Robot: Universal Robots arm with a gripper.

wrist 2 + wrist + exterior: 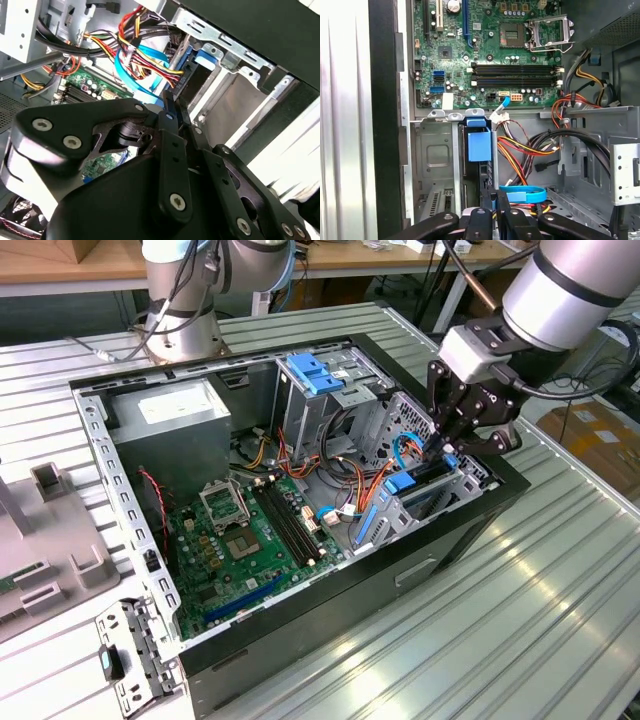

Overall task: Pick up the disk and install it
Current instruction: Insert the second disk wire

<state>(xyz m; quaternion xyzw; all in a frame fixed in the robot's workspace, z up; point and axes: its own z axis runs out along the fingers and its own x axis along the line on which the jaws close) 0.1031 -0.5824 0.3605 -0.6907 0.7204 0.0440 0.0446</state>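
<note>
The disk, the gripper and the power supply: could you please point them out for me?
disk (479,145), first wrist view, on its blue side rail.
gripper (447,447), exterior view, between its fingertips.
power supply (170,425), exterior view, on its grey face.

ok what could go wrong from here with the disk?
1. The disk sits on edge in the narrow bay; a slight tilt could jam it against the metal walls.
2. The wire bundle and blue cable lie right beside the bay and could be snagged or pinched.
3. The gripper hangs close to the case rim; its links might hit it.
</note>
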